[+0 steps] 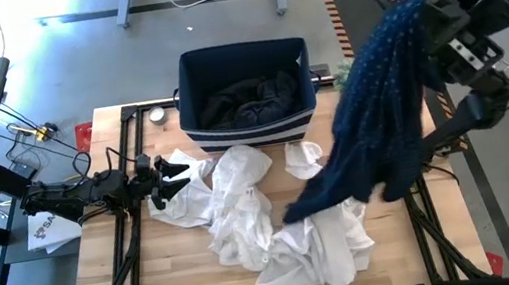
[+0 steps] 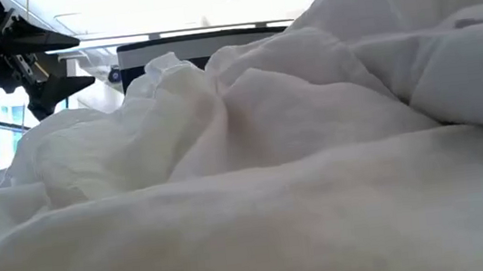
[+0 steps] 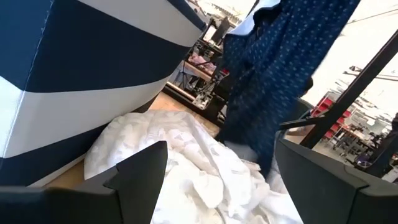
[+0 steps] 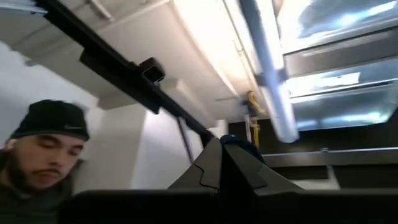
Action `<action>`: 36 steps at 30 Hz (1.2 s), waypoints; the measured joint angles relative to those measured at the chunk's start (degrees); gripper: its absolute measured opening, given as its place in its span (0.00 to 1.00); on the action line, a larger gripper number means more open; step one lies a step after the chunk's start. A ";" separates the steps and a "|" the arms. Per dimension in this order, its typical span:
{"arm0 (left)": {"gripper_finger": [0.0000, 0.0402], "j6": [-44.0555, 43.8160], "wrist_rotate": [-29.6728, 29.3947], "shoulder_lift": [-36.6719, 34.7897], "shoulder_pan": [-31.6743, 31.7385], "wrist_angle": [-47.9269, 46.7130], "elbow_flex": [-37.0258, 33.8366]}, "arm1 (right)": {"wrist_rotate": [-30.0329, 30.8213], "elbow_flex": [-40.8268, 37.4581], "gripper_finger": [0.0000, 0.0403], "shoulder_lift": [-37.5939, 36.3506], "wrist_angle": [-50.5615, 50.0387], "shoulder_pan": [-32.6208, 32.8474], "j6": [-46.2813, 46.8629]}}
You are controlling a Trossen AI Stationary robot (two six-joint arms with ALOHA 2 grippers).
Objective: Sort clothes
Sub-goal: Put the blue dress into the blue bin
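A pile of white garments lies across the middle of the table and fills the low view. My right gripper is raised high at the table's far right, shut on a dark blue dotted garment that hangs down from it. My left gripper is open, low at the pile's left edge; its fingers stand over white cloth. The navy striped bin at the far edge holds dark clothes. My right gripper pinches a small bunch of the blue garment's upper end between its two shut fingers. The garment hangs slack below the gripper, lifted almost clear; its lower end reaches the white pile.
The bin's striped wall rises close beside my left gripper. A small metal disc lies at the far left of the table, and a red object is off the table, beyond its left edge. A person shows in the right wrist view, beyond the table.
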 joint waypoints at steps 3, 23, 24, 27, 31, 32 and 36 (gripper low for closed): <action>0.74 0.02 0.00 0.00 0.00 0.00 0.00 | -2.75 6.65 0.00 4.25 -1.29 -0.02 1.68; 0.74 -0.01 0.45 0.00 0.00 -0.09 0.02 | -6.33 -12.26 0.00 7.73 -76.27 2.29 3.67; 0.74 -0.02 0.45 0.00 0.00 -0.09 0.02 | -7.39 -15.53 0.00 7.62 -77.30 2.64 3.85; 0.74 -0.04 0.46 0.00 0.00 -0.09 0.02 | -10.58 -26.29 0.00 7.54 -77.22 3.44 3.59; 0.74 -0.91 0.45 0.00 0.00 -0.10 0.02 | -11.01 -39.47 0.00 7.61 -74.48 3.82 3.50; 0.74 -0.93 0.46 0.00 0.00 -0.11 0.02 | -10.99 -42.36 0.00 7.61 -74.07 3.57 3.51; 0.74 -1.28 0.46 0.00 0.00 -0.11 0.02 | -10.07 -50.45 0.01 7.61 -72.89 2.49 6.35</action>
